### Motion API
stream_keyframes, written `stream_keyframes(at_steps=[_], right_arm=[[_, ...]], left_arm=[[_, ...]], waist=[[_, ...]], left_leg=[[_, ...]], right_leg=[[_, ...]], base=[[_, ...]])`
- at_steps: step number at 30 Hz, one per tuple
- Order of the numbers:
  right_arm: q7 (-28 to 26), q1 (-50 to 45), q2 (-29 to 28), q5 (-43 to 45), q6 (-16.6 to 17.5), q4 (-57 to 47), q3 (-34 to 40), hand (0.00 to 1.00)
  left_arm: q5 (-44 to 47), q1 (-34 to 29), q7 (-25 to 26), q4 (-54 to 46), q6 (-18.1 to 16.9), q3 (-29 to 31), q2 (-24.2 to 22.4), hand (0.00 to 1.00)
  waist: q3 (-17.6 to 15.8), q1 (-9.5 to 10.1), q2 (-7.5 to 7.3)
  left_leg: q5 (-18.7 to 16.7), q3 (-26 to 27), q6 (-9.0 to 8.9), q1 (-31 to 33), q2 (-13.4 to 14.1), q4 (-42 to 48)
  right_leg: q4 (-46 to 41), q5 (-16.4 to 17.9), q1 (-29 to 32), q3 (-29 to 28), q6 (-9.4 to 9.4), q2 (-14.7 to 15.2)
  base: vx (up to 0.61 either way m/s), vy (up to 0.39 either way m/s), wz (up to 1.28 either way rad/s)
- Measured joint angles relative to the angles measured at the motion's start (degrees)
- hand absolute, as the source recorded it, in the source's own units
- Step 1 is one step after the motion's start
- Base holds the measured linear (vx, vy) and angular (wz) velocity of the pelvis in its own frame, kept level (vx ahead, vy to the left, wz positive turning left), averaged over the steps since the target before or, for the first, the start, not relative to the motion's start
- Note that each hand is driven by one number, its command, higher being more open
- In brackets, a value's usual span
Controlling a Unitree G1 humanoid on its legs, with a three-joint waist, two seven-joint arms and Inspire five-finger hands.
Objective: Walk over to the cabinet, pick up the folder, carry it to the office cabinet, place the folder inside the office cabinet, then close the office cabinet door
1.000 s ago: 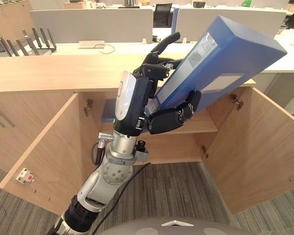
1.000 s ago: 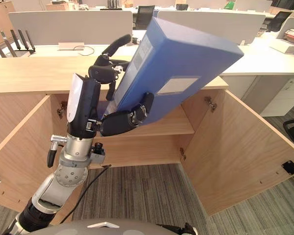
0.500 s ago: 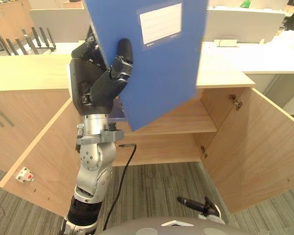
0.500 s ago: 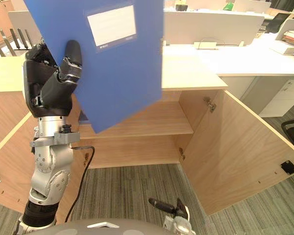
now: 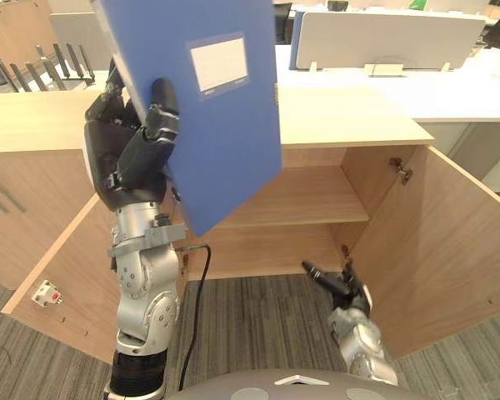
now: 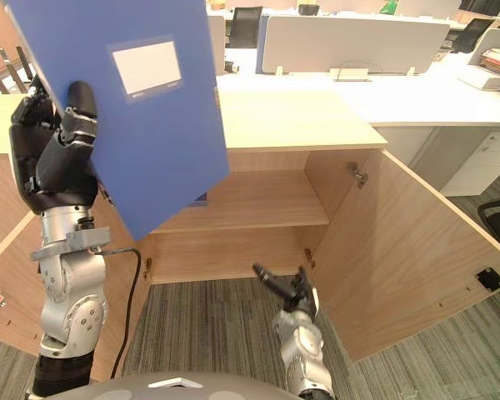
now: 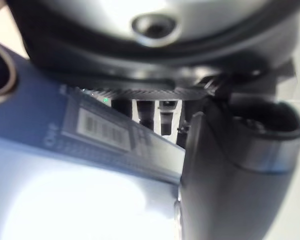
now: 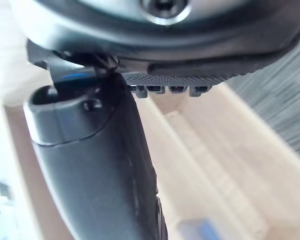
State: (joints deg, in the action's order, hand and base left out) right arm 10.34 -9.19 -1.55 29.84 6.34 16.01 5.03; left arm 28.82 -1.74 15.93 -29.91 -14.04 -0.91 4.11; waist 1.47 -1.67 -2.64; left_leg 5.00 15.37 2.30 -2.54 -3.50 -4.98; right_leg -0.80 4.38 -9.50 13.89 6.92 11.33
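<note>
Two hands, one loaded. Fingers [image 5: 104,100] and thumb of the left hand [image 5: 133,158] clamp the blue folder [image 5: 208,125], held upright and high, probably to clear the surface [image 5: 350,117] before it goes onto the shelf [image 5: 308,196] of the open office cabinet [image 5: 437,250]. The right hand [image 6: 285,287] hangs low and empty, fingers straight. The left wrist view adds the folder's barcode label [image 7: 102,131]; the eye views give its white-labelled face.

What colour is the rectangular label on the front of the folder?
The label is white, on the blue folder; clearest in the right eye view.
</note>
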Motion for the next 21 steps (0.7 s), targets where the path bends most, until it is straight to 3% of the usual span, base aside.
stream_keyframes(at_steps=[3,9,15,21], right_arm=[[0.0,1.2,-1.1,4.7,5.0,-10.1,3.6,1.00],[-2.0,3.9,-0.9,13.9,10.5,-20.5,7.1,1.00],[-8.2,9.1,2.0,22.5,11.1,-24.2,7.7,1.00],[-11.0,17.9,10.8,22.4,10.1,-25.8,5.2,1.00]], left_arm=[[0.3,-1.5,0.1,-0.1,0.0,3.1,-1.1,0.00],[1.1,-1.7,-0.4,-2.5,0.0,6.2,-1.4,0.00],[2.3,-1.7,-3.9,-2.7,0.0,6.3,-1.4,0.00],[2.7,-1.7,-6.4,-2.7,0.0,5.8,-1.3,0.00]], waist=[[0.0,0.15,-0.05],[-0.1,0.05,-0.17],[-0.4,0.13,-0.26],[-1.3,1.22,-0.42]], left_leg=[[0.0,0.0,-0.02,0.0,0.0,0.1],[0.1,-0.1,0.17,0.0,-0.1,0.1],[0.1,-0.6,0.13,0.0,-0.2,0.1],[0.1,-1.0,0.14,0.0,-0.3,0.1]], right_leg=[[0.1,-0.1,0.0,0.0,0.14,0.0],[0.9,-0.3,-0.4,0.1,0.46,0.0],[1.2,-0.3,-0.7,0.3,0.46,-0.1],[1.0,-0.2,-0.8,0.8,0.35,0.0]], base=[[0.01,-0.003,0.00],[0.00,0.000,0.00],[0.00,-0.005,0.02],[0.00,-0.007,0.02]])
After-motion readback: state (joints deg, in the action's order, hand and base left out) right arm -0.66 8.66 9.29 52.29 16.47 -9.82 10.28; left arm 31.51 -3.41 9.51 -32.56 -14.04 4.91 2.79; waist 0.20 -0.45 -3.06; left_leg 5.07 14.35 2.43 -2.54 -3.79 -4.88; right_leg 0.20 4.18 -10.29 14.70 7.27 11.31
